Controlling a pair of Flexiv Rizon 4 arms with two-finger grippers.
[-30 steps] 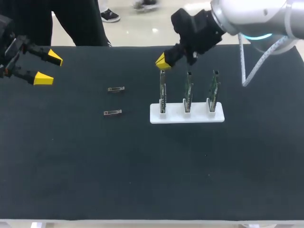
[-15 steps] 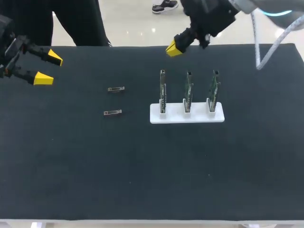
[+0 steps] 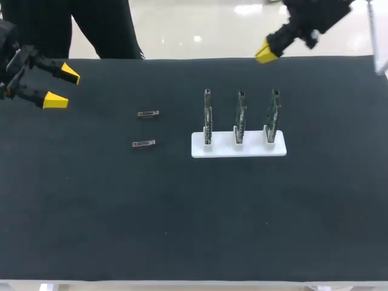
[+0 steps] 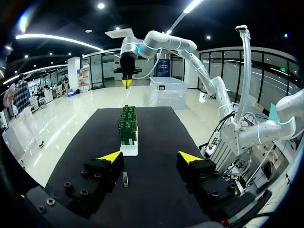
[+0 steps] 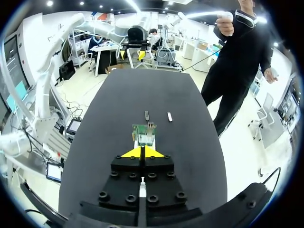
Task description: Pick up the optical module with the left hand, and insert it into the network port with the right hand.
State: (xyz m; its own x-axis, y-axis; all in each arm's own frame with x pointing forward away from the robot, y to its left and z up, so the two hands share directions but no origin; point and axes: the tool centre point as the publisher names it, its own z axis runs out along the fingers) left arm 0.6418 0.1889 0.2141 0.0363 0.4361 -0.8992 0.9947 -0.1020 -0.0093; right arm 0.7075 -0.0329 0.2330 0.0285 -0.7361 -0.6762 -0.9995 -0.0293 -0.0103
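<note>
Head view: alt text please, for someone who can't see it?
A black table holds a white stand with three upright circuit boards and, to its left, two optical modules lying flat. The left gripper is open at the table's left edge; the right gripper, shut, is above the far edge.

The dark worktop (image 3: 182, 218) carries a white base (image 3: 238, 150) right of centre, with three green circuit boards (image 3: 240, 115) standing upright in it in a row. Left of the base, the far optical module (image 3: 148, 113) and the near optical module (image 3: 143, 143) lie flat, apart from each other.
</note>
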